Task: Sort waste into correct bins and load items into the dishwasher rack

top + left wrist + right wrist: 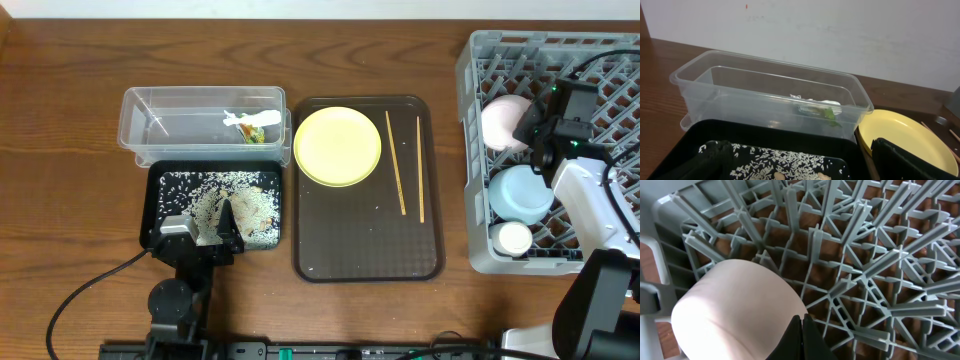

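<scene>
My left gripper (205, 228) is open and well above the black tray (160, 190), which holds rice and beige scraps (235, 200). In the left wrist view its fingers (805, 167) straddle the rice (775, 160). The green-and-yellow wrapper (255, 125) lies in the clear tub (160, 120). The yellow plate (338, 146) and two chopsticks (397, 165) lie on the brown tray (368, 240). The grey rack (480, 60) holds the pinkish bowl (503, 122), the light-blue bowl (520, 193) and the white cup (515, 238). My right gripper (801, 322) is shut, its tips against the pinkish bowl (735, 310).
The left wrist view shows the tub (770, 95) with the wrapper (822, 110) inside, the black tray's rim (765, 132) and the plate (905, 130) to the right. Rack dividers (865, 255) stand around my right gripper. A white wall runs behind the table.
</scene>
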`<action>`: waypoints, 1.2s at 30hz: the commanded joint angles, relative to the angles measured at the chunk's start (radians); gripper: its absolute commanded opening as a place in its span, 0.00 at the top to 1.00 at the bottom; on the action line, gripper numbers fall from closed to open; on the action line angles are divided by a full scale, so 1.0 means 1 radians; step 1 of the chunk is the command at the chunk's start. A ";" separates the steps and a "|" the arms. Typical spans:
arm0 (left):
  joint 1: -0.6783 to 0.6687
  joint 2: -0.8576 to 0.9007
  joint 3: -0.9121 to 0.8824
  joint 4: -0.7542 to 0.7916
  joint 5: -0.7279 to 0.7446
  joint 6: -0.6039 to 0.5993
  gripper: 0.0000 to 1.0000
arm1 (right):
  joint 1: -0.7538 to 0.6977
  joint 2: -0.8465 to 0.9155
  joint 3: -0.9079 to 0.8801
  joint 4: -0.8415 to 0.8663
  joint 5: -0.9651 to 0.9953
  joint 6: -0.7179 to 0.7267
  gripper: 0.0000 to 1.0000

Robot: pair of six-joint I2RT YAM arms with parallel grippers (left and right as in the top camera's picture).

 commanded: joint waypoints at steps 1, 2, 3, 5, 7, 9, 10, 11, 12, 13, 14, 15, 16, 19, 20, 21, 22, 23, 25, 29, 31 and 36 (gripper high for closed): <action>0.005 -0.006 -0.026 -0.026 -0.008 0.017 0.10 | -0.006 0.004 0.010 0.006 -0.082 0.010 0.99; 0.005 -0.006 -0.026 -0.026 -0.008 0.017 0.10 | -0.006 0.004 0.010 0.008 -0.109 0.009 0.99; 0.005 -0.006 -0.026 -0.026 -0.008 0.017 0.10 | -0.006 0.004 0.010 0.008 -0.143 0.008 0.99; 0.005 -0.006 -0.026 -0.026 -0.008 0.017 0.10 | -0.006 0.002 0.010 0.004 -0.246 -0.027 0.99; 0.005 -0.006 -0.026 -0.026 -0.008 0.017 0.10 | -0.004 0.002 0.010 0.000 -0.352 -0.056 0.99; 0.005 -0.006 -0.026 -0.026 -0.008 0.017 0.10 | -0.003 0.002 0.010 -0.015 -0.412 -0.059 0.99; 0.005 -0.006 -0.026 -0.026 -0.008 0.017 0.10 | -0.003 0.002 0.010 -0.023 -0.419 -0.059 0.99; 0.005 -0.006 -0.026 -0.026 -0.008 0.017 0.10 | -0.003 0.002 0.010 -0.030 -0.414 -0.059 0.99; 0.005 -0.006 -0.026 -0.026 -0.008 0.017 0.10 | -0.003 0.002 0.010 -0.032 -0.397 -0.059 0.99; 0.005 -0.006 -0.026 -0.026 -0.008 0.017 0.10 | -0.003 0.006 0.009 -0.034 -0.356 -0.059 0.99; 0.005 -0.006 -0.026 -0.026 -0.008 0.017 0.10 | -0.003 0.008 0.009 -0.034 -0.328 -0.059 0.99; 0.005 -0.006 -0.026 -0.026 -0.008 0.017 0.10 | -0.003 0.014 0.009 -0.034 -0.282 -0.058 0.99; 0.005 -0.006 -0.026 -0.026 -0.008 0.017 0.10 | -0.003 0.024 0.009 -0.033 -0.236 -0.059 0.99; 0.005 -0.006 -0.026 -0.026 -0.008 0.017 0.10 | -0.004 0.069 0.009 -0.021 -0.120 -0.058 0.99; 0.005 -0.006 -0.026 -0.026 -0.008 0.017 0.10 | -0.005 0.087 0.009 -0.014 -0.094 -0.058 0.99; 0.005 -0.006 -0.026 -0.026 -0.008 0.017 0.10 | -0.008 0.100 0.009 -0.008 -0.080 -0.058 0.99; 0.005 -0.006 -0.026 -0.026 -0.008 0.017 0.10 | -0.011 0.116 0.009 0.006 -0.074 -0.058 0.99; 0.005 -0.006 -0.026 -0.026 -0.008 0.017 0.10 | -0.016 0.124 0.010 0.017 -0.074 -0.058 0.99; 0.005 -0.006 -0.026 -0.026 -0.008 0.017 0.10 | -0.023 0.127 0.010 0.035 -0.074 -0.058 0.99; 0.005 -0.006 -0.026 -0.026 -0.008 0.017 0.10 | -0.032 0.114 0.010 0.060 -0.078 -0.058 0.99; 0.005 -0.006 -0.026 -0.026 -0.008 0.017 0.10 | -0.031 0.103 0.010 0.056 -0.078 -0.059 0.99; 0.005 -0.006 -0.026 -0.026 -0.008 0.017 0.10 | -0.031 0.038 0.010 0.048 -0.155 -0.060 0.99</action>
